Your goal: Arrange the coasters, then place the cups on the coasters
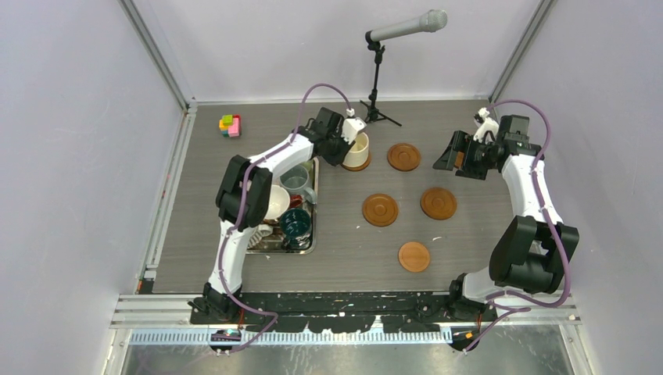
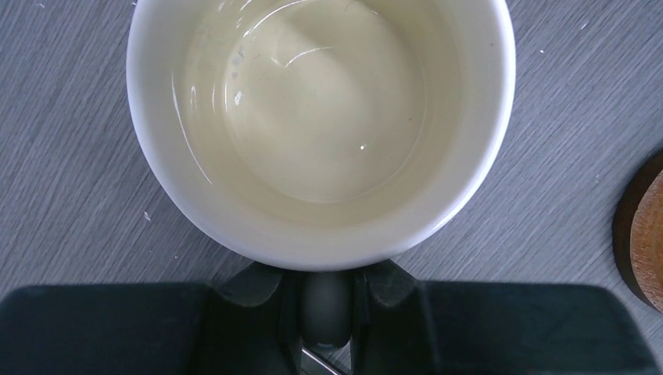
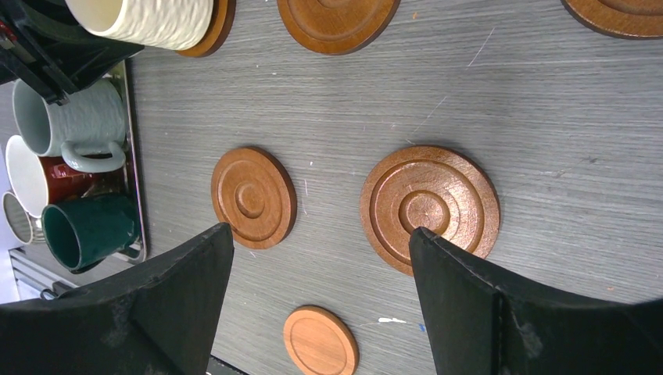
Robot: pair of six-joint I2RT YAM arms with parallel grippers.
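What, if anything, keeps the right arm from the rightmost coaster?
Likely nothing, so yes: the right tool is open and empty, the coaster lies bare, and nothing stands between them.

Microphone point(image 1: 406, 26) on tripod stand; coloured block toy point(image 1: 230, 125); steel tray point(image 1: 270, 247)

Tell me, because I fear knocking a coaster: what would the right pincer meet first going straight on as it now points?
Probably bare table: the open right pincer aims into the gap between one grooved coaster and a wider-looking coaster. Depth is unclear, so a finger might clip either rim.
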